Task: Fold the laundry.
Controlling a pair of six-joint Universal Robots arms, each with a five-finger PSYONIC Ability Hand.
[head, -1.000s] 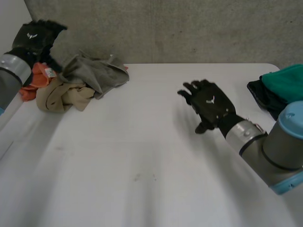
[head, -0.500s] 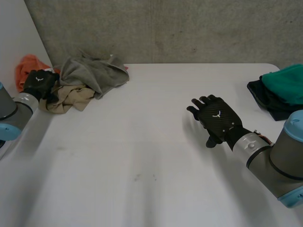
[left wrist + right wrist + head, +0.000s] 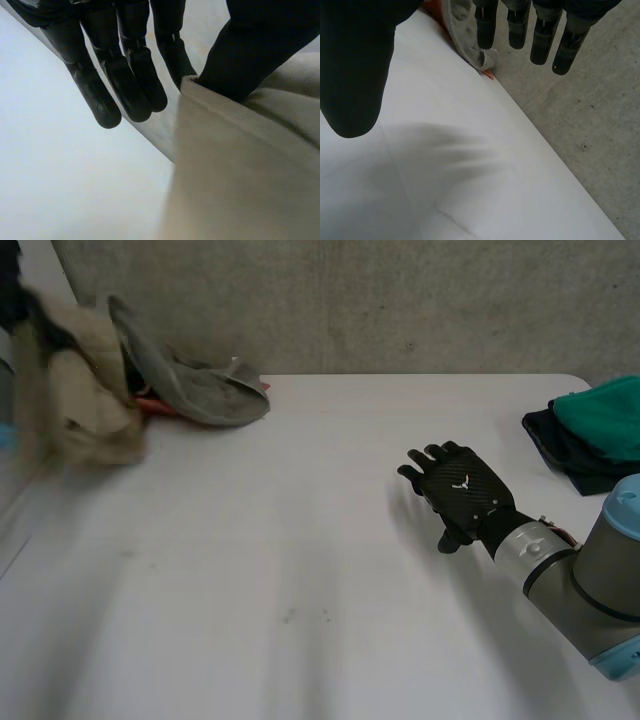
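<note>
**Beige cloth** (image 3: 85,400): upper left of the head view. It is raised off the white table (image 3: 300,620) and hangs in a bunch in front of the concrete wall (image 3: 400,300). In the left wrist view a ribbed edge of it runs up to the hand.

**Left hand** (image 3: 127,75): it pinches the beige cloth's edge between the thumb and the nearest finger. The other fingers are nearly straight and lie alongside, clear of the fabric.

**Grey garment** (image 3: 195,390): upper left of the head view, just right of the beige cloth. It is partly draped upward and its lower part lies on the table's far edge.

**Orange cloth** (image 3: 152,406): a small strip showing from under the grey garment, between it and the beige cloth.

**Right hand** (image 3: 462,495): right of centre in the head view, back of the hand up, above bare table and well apart from the pile. In the right wrist view its fingers are straight, the thumb is spread away from them, and it holds nothing.

**Folded stack** (image 3: 595,425): right edge of the head view. A teal piece lies on top of a dark one, and the stack rests on the table, apart from the right hand.
</note>
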